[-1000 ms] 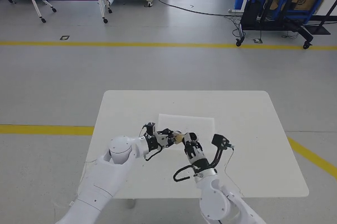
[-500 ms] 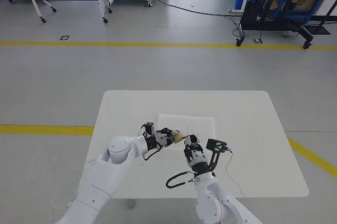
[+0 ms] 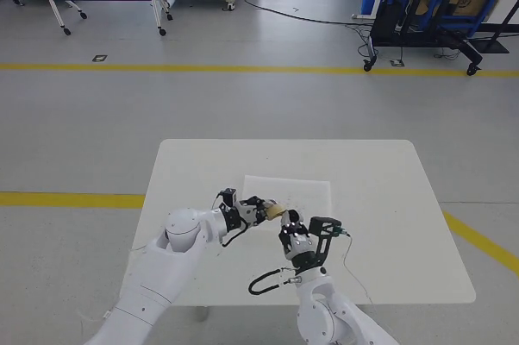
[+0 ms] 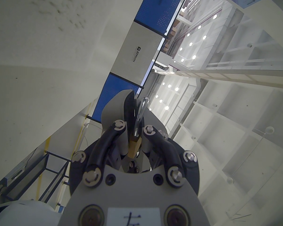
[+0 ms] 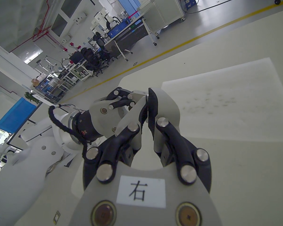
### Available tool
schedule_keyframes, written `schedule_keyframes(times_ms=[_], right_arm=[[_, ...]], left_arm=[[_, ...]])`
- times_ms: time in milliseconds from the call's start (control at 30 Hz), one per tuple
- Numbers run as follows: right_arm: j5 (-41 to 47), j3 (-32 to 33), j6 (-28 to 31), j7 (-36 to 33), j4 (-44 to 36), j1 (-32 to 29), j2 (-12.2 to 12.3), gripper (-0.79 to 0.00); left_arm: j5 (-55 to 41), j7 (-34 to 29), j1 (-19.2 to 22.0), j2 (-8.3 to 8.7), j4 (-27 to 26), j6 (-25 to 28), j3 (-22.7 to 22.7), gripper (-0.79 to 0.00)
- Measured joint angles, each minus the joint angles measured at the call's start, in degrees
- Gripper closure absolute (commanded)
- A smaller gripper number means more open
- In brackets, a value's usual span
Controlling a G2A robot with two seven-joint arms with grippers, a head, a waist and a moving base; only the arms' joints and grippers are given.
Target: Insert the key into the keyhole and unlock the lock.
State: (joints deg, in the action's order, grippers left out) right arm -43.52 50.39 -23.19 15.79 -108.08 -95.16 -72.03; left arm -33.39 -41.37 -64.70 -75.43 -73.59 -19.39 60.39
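A brass padlock with a silver shackle is held above the white table, my left gripper shut on it. In the left wrist view the brass body sits deep between the fingers and the shackle sticks out past them. My right gripper is right beside the padlock, on the near side. Seen from the right wrist, the right gripper has its pads pressed together and points at the left gripper. Anything between those pads is hidden.
A white foam mat lies on the table just beyond both grippers, also seen as the mat from the right wrist. Black cables loop from the right arm near the table's front edge.
The right wrist has swung left and turned, bringing its camera mount closer to the padlock. The left arm with the padlock has stayed in place.
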Motion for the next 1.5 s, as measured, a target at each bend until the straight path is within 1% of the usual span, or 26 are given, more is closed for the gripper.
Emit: schedule_keyframes(times_ms=[67, 233, 367, 700, 900, 1067, 1200, 1367, 1500], right_arm=[[-0.37, 0.18, 0.12, 0.17, -0.01, -0.20, -0.08, 0.000], [0.81, 1.46, 0.75, 3.16, -0.82, -0.94, -0.48, 0.000], [0.94, 2.05, 0.85, 3.52, -0.63, -0.80, -0.77, 0.000], [-2.43, 0.76, -0.23, 1.06, 2.49, 0.15, -1.56, 0.000], [-3.89, 1.49, 0.24, 0.44, 1.49, -1.31, -1.61, 0.000], [-4.72, 2.15, 1.53, -1.45, 0.59, -2.58, -1.47, 0.000], [-3.57, 2.79, 3.38, -3.55, 0.05, -3.39, -1.43, 0.000], [-4.36, 3.25, 4.54, -6.88, -0.02, -3.89, -1.27, 0.000], [0.42, 4.37, 4.86, -6.74, -1.23, -4.69, -1.60, 0.000]], left_arm=[[-0.06, 0.04, 0.07, 0.01, 0.08, -0.05, -0.05, 0.000], [0.42, -0.45, 0.37, 0.01, 0.48, -0.63, -0.81, 0.000], [1.13, -1.04, 0.63, 0.03, 0.57, -0.72, -1.48, 0.000], [0.70, -0.99, 0.59, 0.16, 0.37, -0.70, -1.44, 0.000], [0.26, -0.30, 0.48, 0.22, 0.36, -0.63, -1.28, 0.000], [0.03, 0.09, 0.49, 0.24, 0.33, -0.47, -1.29, 0.000], [-0.10, 0.27, 0.42, 0.29, 0.21, -0.36, -1.21, 0.000], [-0.04, 0.34, 0.25, 0.37, -0.11, -0.19, -1.23, 0.000], [-0.08, 0.20, 0.12, 0.42, -0.33, 0.56, -1.16, 0.000]])
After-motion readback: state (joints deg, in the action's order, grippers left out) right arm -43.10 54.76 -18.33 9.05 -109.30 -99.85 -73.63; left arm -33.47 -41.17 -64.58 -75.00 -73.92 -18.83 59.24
